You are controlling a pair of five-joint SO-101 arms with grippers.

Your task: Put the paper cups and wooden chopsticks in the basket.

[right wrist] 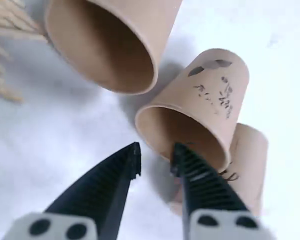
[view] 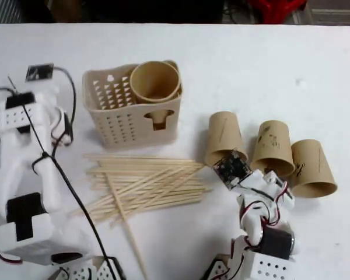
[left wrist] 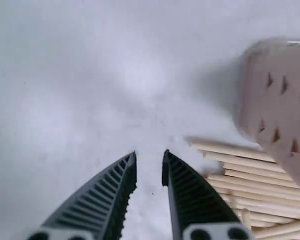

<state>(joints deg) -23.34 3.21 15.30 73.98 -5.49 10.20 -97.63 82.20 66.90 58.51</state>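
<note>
Cup-collecting step, judged to be in hand: one paper cup (view: 156,80) already stood upright inside the basket (view: 122,125), with three more left on the table (view: 280,70).

Right gripper (right wrist: 156,152): empty, jaws parted by a narrow gap only, aimed at the open mouth of the middle cup (right wrist: 195,115). One fingertip sat level with that cup's near rim; contact could not be determined.

Remaining cups: lay on their sides, mouths turned toward the right gripper. Chopstick-side cup (right wrist: 115,40) ahead and off to one flank; outer cup (right wrist: 250,160) off to the other flank, tucked against the middle one and partly behind it.

Left gripper (left wrist: 149,157): likewise empty, jaws narrowly apart, poised over bare table. Wooden chopsticks (left wrist: 240,175) lay in a loose flat pile just beside one finger, with the basket wall beyond the pile.

Next move, as judged:
- wider parting of the right jaws
- one finger eased inside the middle cup's mouth, the other outside its wall
- a light pinch, since thin paper would probably buckle under a firm one
- a lift and a carry over the chopsticks to the basket

Chopsticks not yet begun.
</note>
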